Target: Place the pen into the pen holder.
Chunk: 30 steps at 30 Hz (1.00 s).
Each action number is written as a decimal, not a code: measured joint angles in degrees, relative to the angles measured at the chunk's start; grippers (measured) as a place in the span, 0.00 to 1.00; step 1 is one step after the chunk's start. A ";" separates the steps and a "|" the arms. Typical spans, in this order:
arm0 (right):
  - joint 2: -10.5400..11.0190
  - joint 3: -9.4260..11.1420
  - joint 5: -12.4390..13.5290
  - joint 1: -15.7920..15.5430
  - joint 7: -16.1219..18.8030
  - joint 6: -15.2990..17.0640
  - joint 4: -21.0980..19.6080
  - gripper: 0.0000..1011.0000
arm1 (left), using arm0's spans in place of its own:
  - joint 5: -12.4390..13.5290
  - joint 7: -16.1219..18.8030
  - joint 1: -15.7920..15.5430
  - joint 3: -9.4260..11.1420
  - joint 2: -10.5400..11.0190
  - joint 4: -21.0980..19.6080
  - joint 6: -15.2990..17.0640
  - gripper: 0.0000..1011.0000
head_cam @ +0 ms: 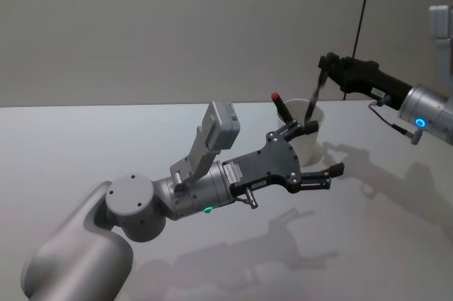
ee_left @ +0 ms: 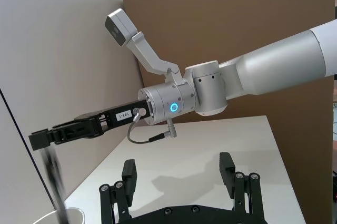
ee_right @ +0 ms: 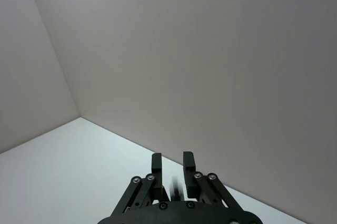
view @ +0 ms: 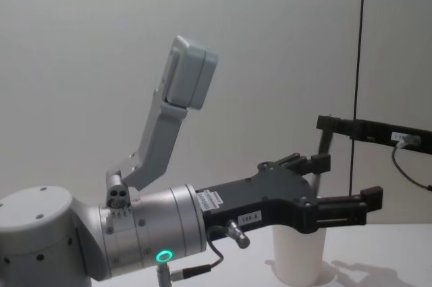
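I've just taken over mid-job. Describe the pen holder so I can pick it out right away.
On the white table, look toward the far edge by the wall, just past the open left gripper. There stands the pen holder, a plain white paper cup, with a red-tipped marker sticking up from it. The right gripper hangs a dark pen into its mouth.

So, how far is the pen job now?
Nearly done. The right gripper is above the cup with the blurred pen hanging between them, tip at the cup's mouth. The left gripper is open beside the cup. Left: the pen settling inside and the arm moving off.
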 joint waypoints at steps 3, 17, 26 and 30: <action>-0.09 -0.23 -0.08 -0.03 -0.31 -0.36 0.12 0.26 | 0.00 0.00 0.00 0.00 0.00 0.00 0.00 0.99; -0.53 -1.00 -0.14 0.09 -1.60 -1.95 1.50 0.73 | 0.00 0.00 0.00 0.00 0.00 0.00 0.00 0.99; -0.63 -1.09 -0.02 0.26 -1.92 -2.43 1.93 0.96 | 0.00 0.00 0.00 0.00 0.00 0.00 0.00 0.99; -0.64 -1.12 0.00 0.31 -2.01 -2.56 2.05 0.99 | 0.00 0.00 0.00 0.00 0.00 0.00 0.00 0.99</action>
